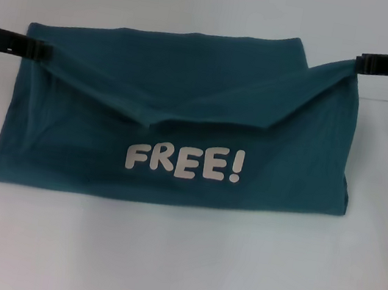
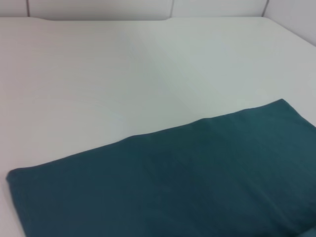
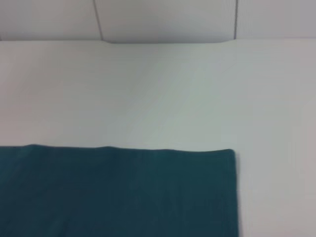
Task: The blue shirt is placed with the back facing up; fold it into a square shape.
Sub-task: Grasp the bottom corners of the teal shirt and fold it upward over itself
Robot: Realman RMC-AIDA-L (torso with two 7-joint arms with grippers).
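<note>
At opposite top corners, our left gripper (image 1: 37, 50) and right gripper (image 1: 362, 64) pinch the soft, sagging blue shirt (image 1: 178, 150).

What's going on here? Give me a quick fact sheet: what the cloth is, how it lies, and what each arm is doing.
item: blue shirt, partly folded into a wide band
visible print: white "FREE!" lettering on the front layer
surface: white table
left pincer: shut on the shirt's upper left corner, holding it up
right pincer: shut on the upper right corner, holding it up
top edge: sags in the middle between the two grips
</note>
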